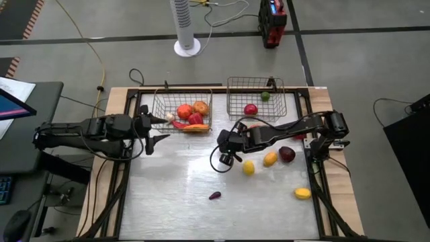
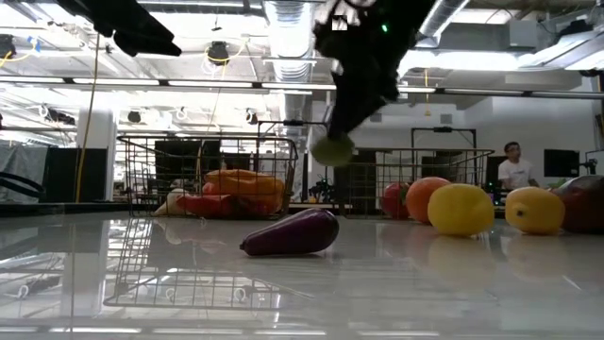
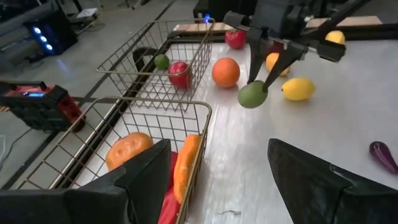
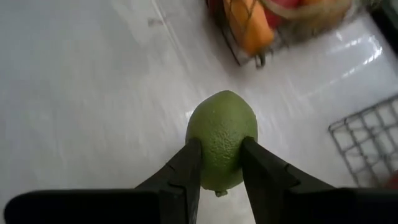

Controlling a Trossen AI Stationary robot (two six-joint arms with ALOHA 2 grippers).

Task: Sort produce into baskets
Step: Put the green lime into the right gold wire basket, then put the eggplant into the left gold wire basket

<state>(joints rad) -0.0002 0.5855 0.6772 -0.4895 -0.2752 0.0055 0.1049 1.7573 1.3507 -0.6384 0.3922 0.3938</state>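
From above, the right pincer (image 1: 226, 158) hides its load over the bench (image 1: 175, 195). Low down, a green lime (image 2: 332, 149) hangs clear. At the wrist, fingers (image 4: 186, 171) clamp it. The left pincer (image 3: 217, 180), apparently idle, gapes beside the basket (image 3: 146, 134).

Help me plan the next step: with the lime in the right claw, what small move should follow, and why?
Probably carry it toward the right basket. The right claw holds the lime above the table, and that basket already holds a small green fruit and a red one.
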